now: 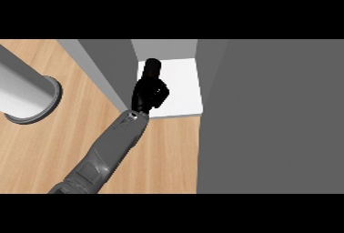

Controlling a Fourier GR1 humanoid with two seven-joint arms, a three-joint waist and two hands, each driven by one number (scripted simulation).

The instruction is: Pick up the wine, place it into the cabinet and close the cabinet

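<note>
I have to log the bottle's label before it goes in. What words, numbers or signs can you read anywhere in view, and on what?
None can be read.
Wine bottle: dark, no label showing; the left hand covers its lower part.
Cabinet, counter, grey cylinder: plain, no markings.

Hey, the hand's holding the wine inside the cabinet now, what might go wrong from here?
The wine bottle sits near the left side of the white shelf, beside the grey wall; letting go at a tilt might tip it. The left hand is curled round the bottle and could drag it out when withdrawing. The open door may catch the forearm if swung early.
</note>
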